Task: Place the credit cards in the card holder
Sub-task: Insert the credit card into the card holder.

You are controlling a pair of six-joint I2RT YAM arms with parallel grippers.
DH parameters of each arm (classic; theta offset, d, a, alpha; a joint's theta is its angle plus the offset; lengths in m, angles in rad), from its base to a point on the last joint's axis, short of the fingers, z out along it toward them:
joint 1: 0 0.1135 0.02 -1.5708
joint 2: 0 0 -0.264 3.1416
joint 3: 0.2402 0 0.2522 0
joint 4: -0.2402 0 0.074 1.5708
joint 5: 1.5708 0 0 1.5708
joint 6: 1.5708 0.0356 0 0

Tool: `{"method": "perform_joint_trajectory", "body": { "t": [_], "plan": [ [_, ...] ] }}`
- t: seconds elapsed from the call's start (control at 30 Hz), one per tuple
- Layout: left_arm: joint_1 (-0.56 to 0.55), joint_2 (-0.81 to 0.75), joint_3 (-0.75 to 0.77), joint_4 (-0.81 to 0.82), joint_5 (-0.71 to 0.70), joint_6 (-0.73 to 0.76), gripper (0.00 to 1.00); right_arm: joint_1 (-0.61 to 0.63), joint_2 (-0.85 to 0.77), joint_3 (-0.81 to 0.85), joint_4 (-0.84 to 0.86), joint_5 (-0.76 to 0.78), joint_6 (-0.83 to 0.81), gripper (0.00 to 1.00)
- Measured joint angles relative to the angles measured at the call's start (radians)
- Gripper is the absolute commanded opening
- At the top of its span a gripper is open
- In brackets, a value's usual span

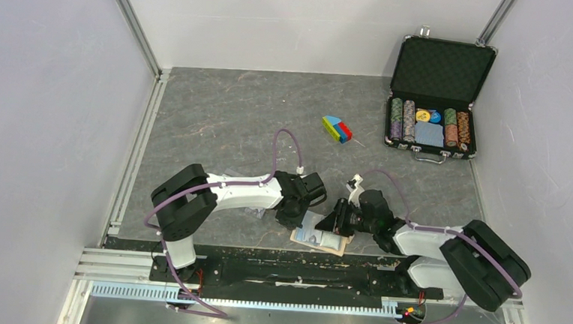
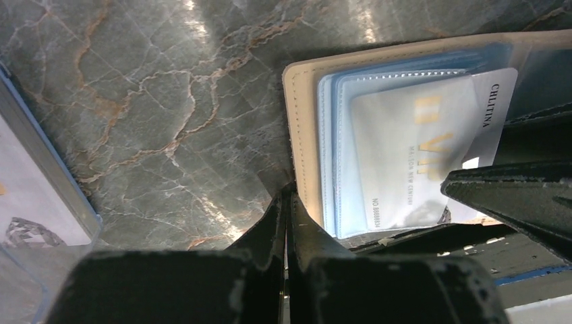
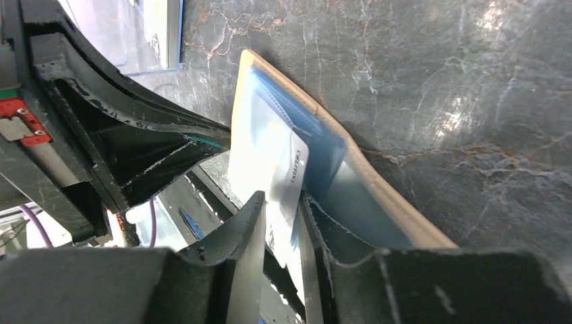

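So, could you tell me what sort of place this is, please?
Probably a robotics lab test cell: plain white panel walls, aluminium corner framing, and a grey marble-look tabletop.

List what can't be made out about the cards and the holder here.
- Right wrist view: the card fills the gap of the right gripper; pinched or free, unclear.
- Left wrist view: a blue-edged flat thing is cut off by the left edge; second card or not, unclear.
- Top view: the card holder lies mostly under the right gripper and the left gripper; its contents are too small.
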State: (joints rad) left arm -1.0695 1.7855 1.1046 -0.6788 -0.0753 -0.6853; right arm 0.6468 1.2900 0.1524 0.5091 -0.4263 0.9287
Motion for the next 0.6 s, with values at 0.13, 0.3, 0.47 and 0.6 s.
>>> {"method": "perform_joint_trajectory", "body": {
  "t": [0.13, 0.3, 0.47, 0.6],
  "plan": [
    [-0.011, 0.003, 0.003, 0.016, 0.008, 0.0, 0.02, 0.005, -0.079, 0.026, -0.129, 0.033, -0.047, 0.4],
    [-0.017, 0.006, 0.005, 0.034, 0.027, -0.001, 0.02, 0.006, -0.13, 0.093, -0.292, 0.079, -0.114, 0.46],
    [-0.018, 0.009, 0.008, 0.039, 0.035, -0.002, 0.02, 0.006, -0.139, 0.114, -0.357, 0.095, -0.148, 0.28],
    [-0.018, 0.012, 0.01, 0.042, 0.042, -0.002, 0.02, 0.012, -0.124, 0.115, -0.379, 0.106, -0.162, 0.08]
  ]
}}
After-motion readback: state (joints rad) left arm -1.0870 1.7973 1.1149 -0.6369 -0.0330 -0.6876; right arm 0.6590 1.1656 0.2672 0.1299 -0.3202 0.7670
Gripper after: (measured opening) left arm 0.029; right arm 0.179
